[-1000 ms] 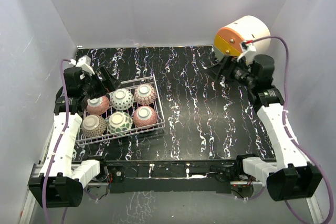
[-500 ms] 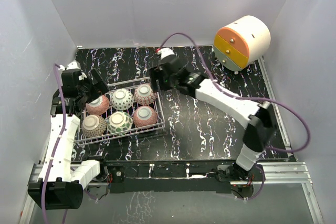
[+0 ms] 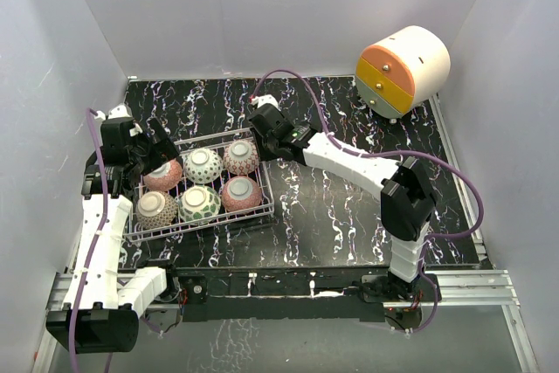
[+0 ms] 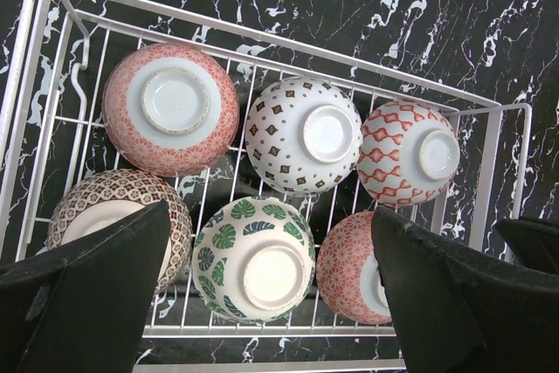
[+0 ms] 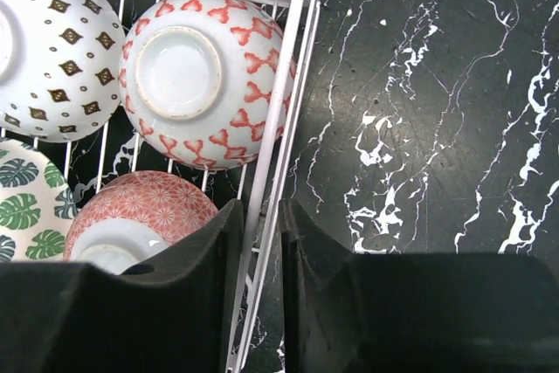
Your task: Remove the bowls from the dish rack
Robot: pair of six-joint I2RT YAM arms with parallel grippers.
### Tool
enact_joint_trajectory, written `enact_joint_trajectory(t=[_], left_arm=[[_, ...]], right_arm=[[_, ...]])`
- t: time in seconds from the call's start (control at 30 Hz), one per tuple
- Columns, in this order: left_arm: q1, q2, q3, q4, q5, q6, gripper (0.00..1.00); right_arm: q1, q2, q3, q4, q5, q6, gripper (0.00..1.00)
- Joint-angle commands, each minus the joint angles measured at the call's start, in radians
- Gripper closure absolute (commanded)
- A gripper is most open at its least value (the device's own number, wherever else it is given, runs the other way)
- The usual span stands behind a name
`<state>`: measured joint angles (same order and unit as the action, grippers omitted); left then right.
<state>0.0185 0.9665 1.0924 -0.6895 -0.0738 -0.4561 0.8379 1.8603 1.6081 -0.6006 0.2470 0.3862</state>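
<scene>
The dish rack (image 5: 293, 58) is sitting near the desk's (image 3: 349, 207) left edge, with all six bowls (image 4: 301, 133) lying foot-up inside it. The left pincer (image 4: 269, 211) is hovering above them, spread wide. The right pincer (image 5: 260, 211) is straddling the rack's right rim, almost together; I cannot tell whether it is clamping. I am judging that the right pincer is closing on the rack itself, not on a bowl.
</scene>
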Motion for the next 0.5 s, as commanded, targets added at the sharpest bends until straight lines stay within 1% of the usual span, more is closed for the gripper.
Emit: enact_joint_trajectory(t=[0.0,0.17,0.27,0.47], left_arm=[[0.006,-0.018,0.009,-0.009,-0.004,-0.001,0.03],[0.005,-0.021,0.006,-0.007,-0.020,0.007,0.03],[0.005,-0.021,0.002,-0.003,-0.023,0.011,0.03],[0.005,-0.018,-0.002,0.008,-0.005,0.004,0.03]], right_arm=[[-0.037,-0.017,0.039,0.034,0.052,0.018,0.79],[-0.078,-0.038,0.017,0.029,0.045,0.046,0.88],[-0.101,-0.068,-0.008,0.039,0.044,0.049,0.92],[-0.159,-0.108,-0.049,0.045,0.037,0.049,0.92]])
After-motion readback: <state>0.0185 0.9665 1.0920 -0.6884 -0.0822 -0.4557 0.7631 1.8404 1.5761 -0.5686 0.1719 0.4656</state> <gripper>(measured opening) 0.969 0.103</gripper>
